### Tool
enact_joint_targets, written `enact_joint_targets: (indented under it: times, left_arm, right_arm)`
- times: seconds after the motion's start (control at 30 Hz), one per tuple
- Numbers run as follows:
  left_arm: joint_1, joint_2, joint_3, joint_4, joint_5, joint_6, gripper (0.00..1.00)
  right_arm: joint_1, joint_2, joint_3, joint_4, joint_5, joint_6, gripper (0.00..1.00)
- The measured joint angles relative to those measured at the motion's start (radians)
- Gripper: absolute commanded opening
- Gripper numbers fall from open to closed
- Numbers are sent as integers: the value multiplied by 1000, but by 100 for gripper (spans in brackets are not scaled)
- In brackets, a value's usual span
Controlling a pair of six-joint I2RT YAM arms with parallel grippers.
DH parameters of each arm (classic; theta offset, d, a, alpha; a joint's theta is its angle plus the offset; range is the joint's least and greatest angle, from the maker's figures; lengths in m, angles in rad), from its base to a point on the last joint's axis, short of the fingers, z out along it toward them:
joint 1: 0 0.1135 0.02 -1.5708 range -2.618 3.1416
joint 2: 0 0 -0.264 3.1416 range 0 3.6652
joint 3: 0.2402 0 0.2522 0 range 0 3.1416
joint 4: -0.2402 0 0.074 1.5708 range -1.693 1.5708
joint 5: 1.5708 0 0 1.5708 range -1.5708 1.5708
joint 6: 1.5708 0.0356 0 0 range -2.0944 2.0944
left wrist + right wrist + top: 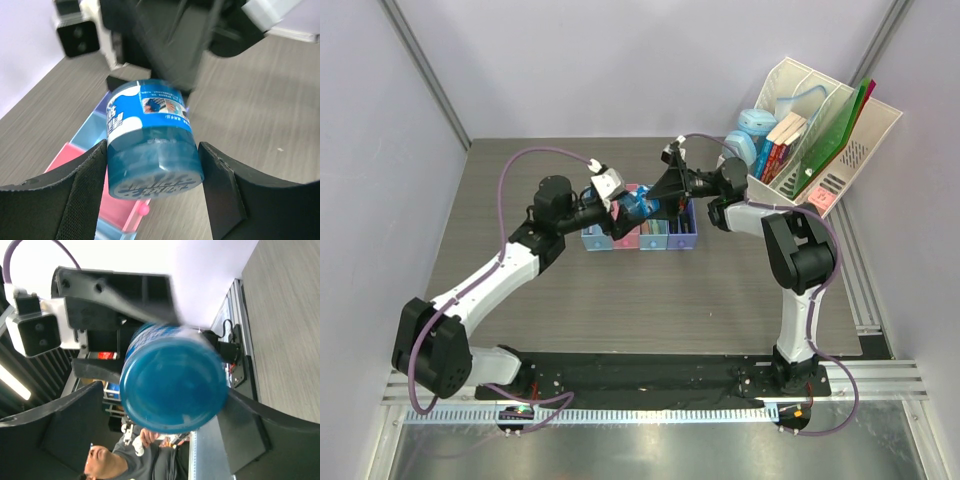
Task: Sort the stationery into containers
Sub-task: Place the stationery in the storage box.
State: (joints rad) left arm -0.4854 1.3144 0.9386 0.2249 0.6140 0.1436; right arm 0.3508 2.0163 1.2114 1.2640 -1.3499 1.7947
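Left wrist: with left fingers (75, 200) clamped on blue roll (150, 145), right fingers (65, 430) spread off it, back right arm (798, 255) away, then lower roll into tray row (685, 241).

Robot lab cell: plain pale walls (620, 60) boxing in a grey worktop (650, 300), left arm (490, 280) and right arm (800, 250) bolted to a black plate (650, 375) along its near edge, aluminium rails (880, 375), loose purple cable (548, 149).
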Motion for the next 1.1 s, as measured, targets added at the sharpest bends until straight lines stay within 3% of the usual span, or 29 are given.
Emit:
enact_joint_targets:
  times: [0.43, 1.1]
  left_arm:
    - [10, 4, 21, -102, -104, 71, 0]
    - [10, 0, 182, -349, -182, 209, 0]
  right_arm:
    - [14, -62, 2, 22, -51, 27, 100]
    - [-146, -98, 76, 24, -50, 80, 100]
